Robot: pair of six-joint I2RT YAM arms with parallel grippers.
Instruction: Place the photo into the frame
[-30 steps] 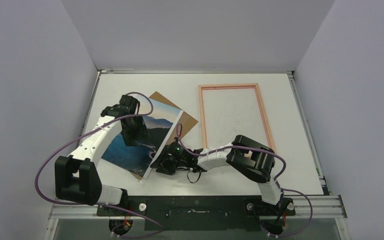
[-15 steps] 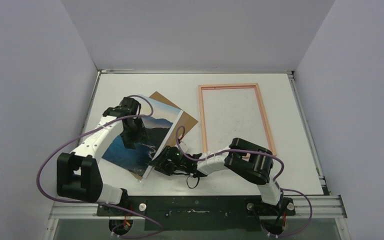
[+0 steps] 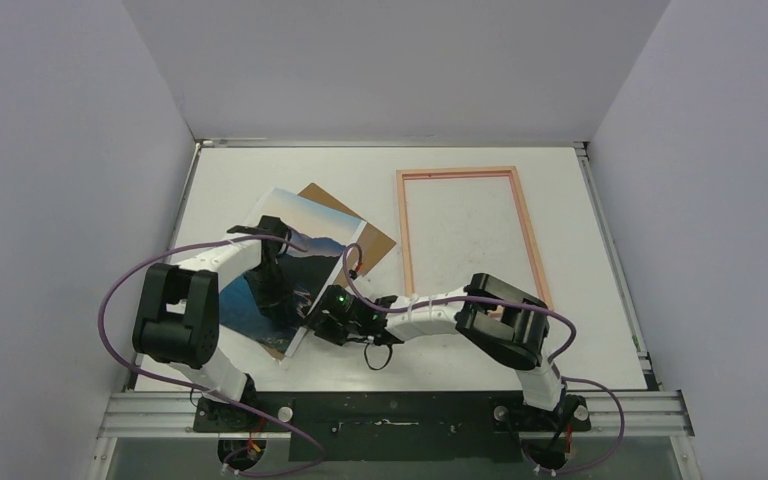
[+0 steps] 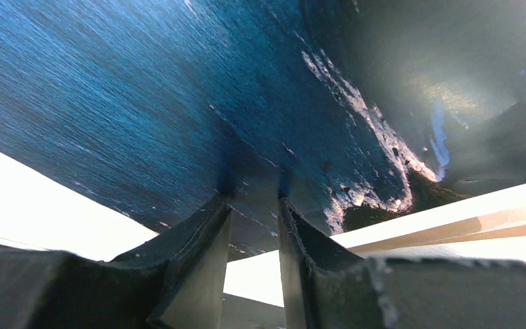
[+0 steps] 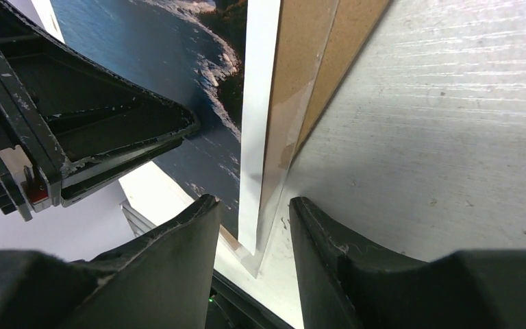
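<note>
The photo (image 3: 305,225) of blue sea and dark mountains lies tilted on the brown backing board (image 3: 376,243), left of centre. The frame (image 3: 406,240) lies flat to its right, peach-wood side up and nothing in it. My left gripper (image 3: 272,276) stands on the photo with its fingertips (image 4: 220,205) touching the sea part (image 4: 144,89), the jaws a narrow gap apart with nothing between them. My right gripper (image 3: 320,326) is open at the photo's near right edge. In the right wrist view, the photo's white border (image 5: 260,103) and the board's edge (image 5: 308,62) run down between its fingers (image 5: 253,203).
The white table (image 3: 480,350) is bounded by grey walls on three sides and a metal rail at the near edge. Purple cables loop from both arms. The left arm's elbow (image 3: 175,320) hangs over the table's near left.
The left arm has folded back, and its gripper came down onto the photo, uncovering the photo's far corner. The right gripper stayed at the photo's edge.
</note>
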